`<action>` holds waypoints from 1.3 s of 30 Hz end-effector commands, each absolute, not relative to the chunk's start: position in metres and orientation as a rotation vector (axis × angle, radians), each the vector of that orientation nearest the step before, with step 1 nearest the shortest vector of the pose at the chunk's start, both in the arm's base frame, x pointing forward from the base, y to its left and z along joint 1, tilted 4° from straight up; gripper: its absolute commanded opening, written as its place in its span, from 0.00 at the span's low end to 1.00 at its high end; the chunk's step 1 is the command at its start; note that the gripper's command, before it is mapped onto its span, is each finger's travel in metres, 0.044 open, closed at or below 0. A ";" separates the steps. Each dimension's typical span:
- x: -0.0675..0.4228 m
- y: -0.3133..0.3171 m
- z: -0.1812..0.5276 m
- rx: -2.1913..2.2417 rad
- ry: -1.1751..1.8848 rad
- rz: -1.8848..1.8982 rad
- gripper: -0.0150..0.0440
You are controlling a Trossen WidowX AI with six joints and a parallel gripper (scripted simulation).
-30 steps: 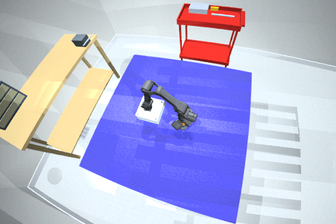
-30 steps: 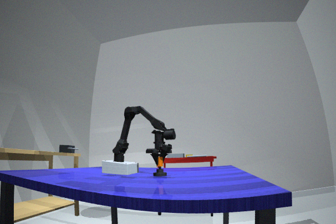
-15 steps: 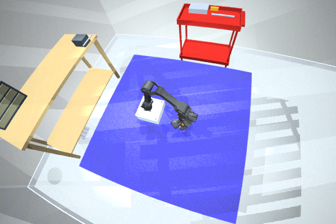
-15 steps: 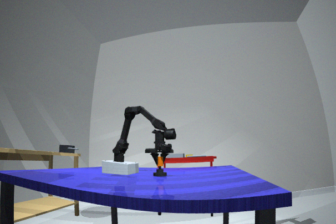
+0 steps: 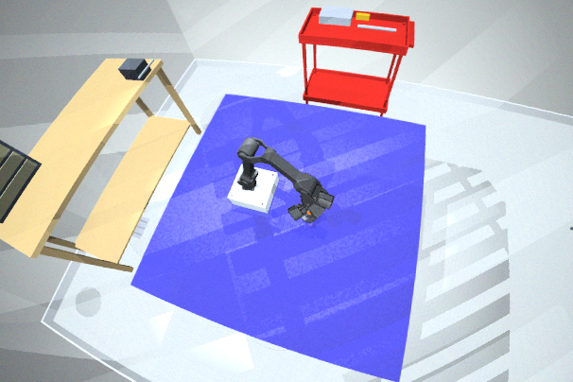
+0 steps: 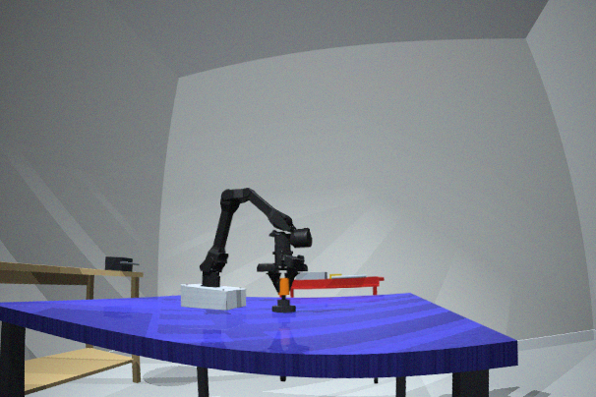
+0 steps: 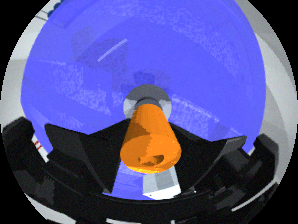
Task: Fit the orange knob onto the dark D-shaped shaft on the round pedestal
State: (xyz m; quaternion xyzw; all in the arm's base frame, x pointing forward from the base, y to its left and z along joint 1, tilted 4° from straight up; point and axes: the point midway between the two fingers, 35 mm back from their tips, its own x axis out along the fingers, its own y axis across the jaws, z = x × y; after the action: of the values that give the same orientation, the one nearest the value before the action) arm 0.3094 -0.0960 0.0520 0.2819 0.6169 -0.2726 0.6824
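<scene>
The orange knob (image 5: 308,213) (image 6: 284,287) (image 7: 150,127) is upright between the fingers of my gripper (image 6: 284,284) (image 7: 151,134), which is shut on it. The dark round pedestal (image 6: 283,309) (image 7: 148,90) stands on the blue table directly under the knob. In the exterior view a short dark stretch shows between the knob's lower end and the pedestal's wider base, so the knob is above the base. The knob looks in line with the shaft. How far the shaft reaches into the knob, and both flat sides, are hidden.
The arm's white base block (image 5: 253,191) (image 6: 204,297) stands on the blue table (image 5: 340,303) (image 6: 374,339), left of the pedestal in the exterior view. A red cart (image 5: 355,40) (image 6: 334,283) and a wooden bench (image 5: 71,137) (image 6: 34,272) stand off the table.
</scene>
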 end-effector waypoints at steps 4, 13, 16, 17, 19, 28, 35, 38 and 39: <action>0.309 -0.096 0.051 0.634 1.383 -0.615 0.25; 0.309 -0.096 0.057 0.641 1.381 -0.621 0.25; 0.310 -0.097 0.057 0.703 1.362 -0.677 0.25; 0.310 -0.097 0.057 0.734 1.352 -0.705 0.25; 0.311 -0.097 0.056 0.793 1.332 -0.758 0.25; 0.310 -0.096 0.052 0.801 1.329 -0.766 0.25; 0.310 -0.096 0.052 0.801 1.329 -0.766 0.25; 0.310 -0.096 0.052 0.801 1.329 -0.766 0.25; 0.310 -0.096 0.052 0.801 1.329 -0.766 0.25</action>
State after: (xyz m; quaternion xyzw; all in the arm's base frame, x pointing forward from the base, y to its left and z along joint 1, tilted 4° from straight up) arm 0.3099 -0.0960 0.0521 0.3515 0.5859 -0.3356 0.6485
